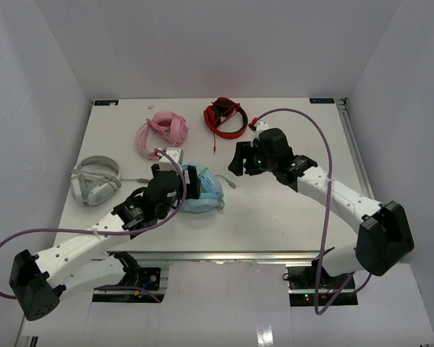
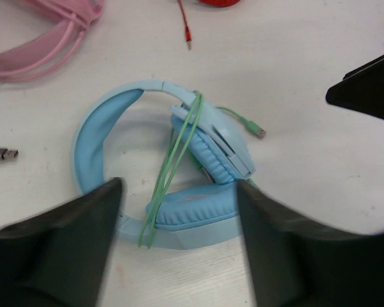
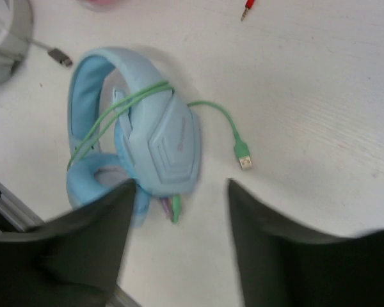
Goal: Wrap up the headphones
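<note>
The light blue headphones lie on the table, ear cups folded together, with the pale green cable looped over them. The cable's USB plug lies loose on the table to their right. My left gripper is open well above the headphones, holding nothing. My right gripper is open and empty, hovering above the table right of the headphones; it also shows in the top view.
A pink headset lies at the back left, a red one at the back centre, a grey-white one at the left. A loose grey USB plug lies left of the blue headband.
</note>
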Available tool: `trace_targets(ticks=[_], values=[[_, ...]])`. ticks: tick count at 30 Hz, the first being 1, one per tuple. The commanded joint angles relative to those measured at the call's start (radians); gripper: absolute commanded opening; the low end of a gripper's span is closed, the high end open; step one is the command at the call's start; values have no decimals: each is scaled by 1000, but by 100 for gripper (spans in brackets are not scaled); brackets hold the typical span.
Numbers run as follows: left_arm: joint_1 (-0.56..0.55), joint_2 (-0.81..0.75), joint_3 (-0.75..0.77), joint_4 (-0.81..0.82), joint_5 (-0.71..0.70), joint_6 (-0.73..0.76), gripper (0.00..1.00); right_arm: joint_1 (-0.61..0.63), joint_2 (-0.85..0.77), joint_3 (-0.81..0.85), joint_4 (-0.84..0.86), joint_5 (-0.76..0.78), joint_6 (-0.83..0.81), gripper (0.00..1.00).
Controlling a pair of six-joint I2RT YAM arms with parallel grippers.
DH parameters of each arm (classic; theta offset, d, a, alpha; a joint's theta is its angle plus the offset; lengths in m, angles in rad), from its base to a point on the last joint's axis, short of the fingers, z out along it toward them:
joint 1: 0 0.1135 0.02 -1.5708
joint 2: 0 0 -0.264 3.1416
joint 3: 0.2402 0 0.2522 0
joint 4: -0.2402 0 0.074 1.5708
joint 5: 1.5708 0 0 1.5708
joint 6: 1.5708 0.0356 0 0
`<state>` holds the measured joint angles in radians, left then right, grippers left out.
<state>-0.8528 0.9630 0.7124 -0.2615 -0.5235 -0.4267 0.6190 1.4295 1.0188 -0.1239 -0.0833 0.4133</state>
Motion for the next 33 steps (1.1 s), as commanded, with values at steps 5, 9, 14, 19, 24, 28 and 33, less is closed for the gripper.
trace_targets(ticks=[5, 9, 14, 19, 24, 28, 33], values=[[-3, -138, 31, 8, 72, -24, 98, 52, -246, 22, -271, 192, -67, 90], [-5, -253, -86, 74, 18, -31, 98, 70, -360, -104, -234, 272, -41, 90], [-18, -309, -171, 77, 8, -44, 98, 95, -474, -216, -136, 247, -10, 90], [-80, -366, -212, 116, 15, -25, 98, 102, -491, -262, -95, 258, -14, 90], [-101, -444, -298, 194, 20, 13, 98, 105, -481, -275, -91, 269, -14, 90], [-104, -467, -310, 201, 19, 23, 98, 104, -478, -275, -83, 248, -20, 90], [-116, -458, -304, 182, -8, 28, 98, 104, -522, -303, -42, 219, -26, 90]])
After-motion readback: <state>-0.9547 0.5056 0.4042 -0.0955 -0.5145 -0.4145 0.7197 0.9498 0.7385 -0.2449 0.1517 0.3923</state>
